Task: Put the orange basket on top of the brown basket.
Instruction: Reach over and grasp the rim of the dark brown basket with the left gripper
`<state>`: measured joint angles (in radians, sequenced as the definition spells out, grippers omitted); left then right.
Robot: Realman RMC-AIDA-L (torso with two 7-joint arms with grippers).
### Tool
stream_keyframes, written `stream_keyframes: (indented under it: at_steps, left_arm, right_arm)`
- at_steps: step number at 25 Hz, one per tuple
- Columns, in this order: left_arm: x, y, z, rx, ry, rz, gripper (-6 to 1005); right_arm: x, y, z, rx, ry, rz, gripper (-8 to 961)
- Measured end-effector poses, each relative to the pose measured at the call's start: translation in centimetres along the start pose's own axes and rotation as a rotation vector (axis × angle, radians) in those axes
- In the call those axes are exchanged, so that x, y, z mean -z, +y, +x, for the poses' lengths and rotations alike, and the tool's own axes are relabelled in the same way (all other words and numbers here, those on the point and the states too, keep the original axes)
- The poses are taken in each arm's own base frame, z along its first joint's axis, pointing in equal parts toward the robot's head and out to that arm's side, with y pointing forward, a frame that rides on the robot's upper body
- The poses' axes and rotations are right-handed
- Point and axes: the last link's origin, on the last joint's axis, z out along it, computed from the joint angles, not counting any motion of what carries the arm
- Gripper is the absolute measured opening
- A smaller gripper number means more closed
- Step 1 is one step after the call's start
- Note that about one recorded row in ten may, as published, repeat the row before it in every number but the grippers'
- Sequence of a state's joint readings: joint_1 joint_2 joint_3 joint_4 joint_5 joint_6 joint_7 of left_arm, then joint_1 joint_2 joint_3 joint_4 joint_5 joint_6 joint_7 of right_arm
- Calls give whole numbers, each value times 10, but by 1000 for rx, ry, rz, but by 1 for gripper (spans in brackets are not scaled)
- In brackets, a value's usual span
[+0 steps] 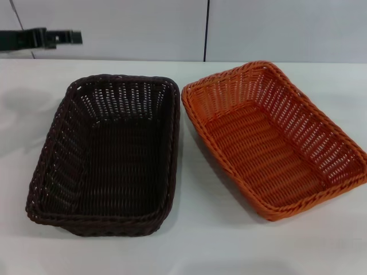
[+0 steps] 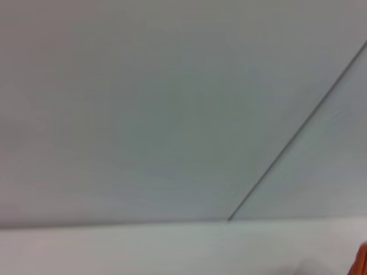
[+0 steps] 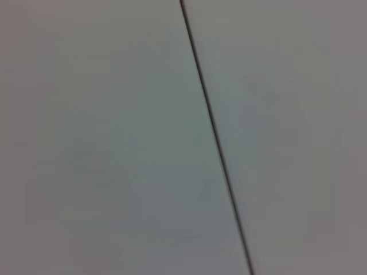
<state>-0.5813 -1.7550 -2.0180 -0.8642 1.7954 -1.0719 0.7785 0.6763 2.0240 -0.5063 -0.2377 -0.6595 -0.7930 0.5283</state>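
Note:
The brown basket sits on the white table, left of centre in the head view, and is empty. The orange basket sits beside it on the right, turned at a slight angle and empty. Their near corners almost touch at the far end. A sliver of the orange basket's rim also shows in the left wrist view. My left gripper is a dark shape raised at the far left, well away from both baskets. My right gripper is out of view.
A pale wall with a dark vertical seam stands behind the table. The wrist views show only this wall, the table's far edge and a sliver of the orange basket.

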Motion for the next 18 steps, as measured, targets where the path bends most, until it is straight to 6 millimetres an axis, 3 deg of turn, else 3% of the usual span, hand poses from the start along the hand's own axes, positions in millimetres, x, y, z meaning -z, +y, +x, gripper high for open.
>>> stream_keyframes:
  at_steps: [7,12,18]
  left_arm:
    - [15,22,-8,21,-201,164,820]
    - [14,38,-17,33,-298,249,817]
    - [8,45,-27,57,-360,276,813]
  right_arm:
    - [6,-41,-14,-31,-3,38,790]
    - [10,-56,-19,-15,-7,58,789]
    - [11,-61,-21,-9,-8,65,789]
